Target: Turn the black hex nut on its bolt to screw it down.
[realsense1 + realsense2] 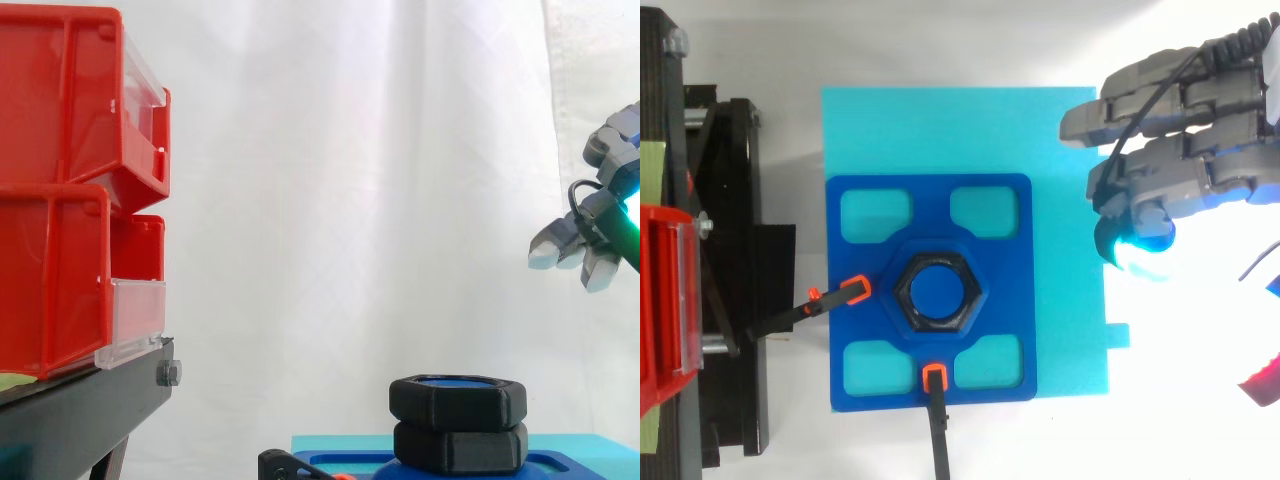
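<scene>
At the left, red bins (60, 200) are stacked on a black stand (85, 415), and a white curtain (350, 150) is hung behind them. Beside the stand, a light blue mat (960, 120) is laid flat, and a dark blue plate (930, 200) is set on top of it. Two black clamps with orange tips are seen at the plate, one (853, 291) at its left side and one (933, 378) at its lower edge. The black hex nut (457, 403) is found in the middle of the plate, on a blue bolt (938, 290) whose top is seen through the nut's hole. From the side, a second black hex piece (460, 448) is seen right under the nut. At the right, the robot hand (1185, 170) is held up in the air, higher than the nut and well apart from it. Its fingers are stretched loosely toward the left and nothing is held in them. One pad (1140, 240) is lit up cyan.
</scene>
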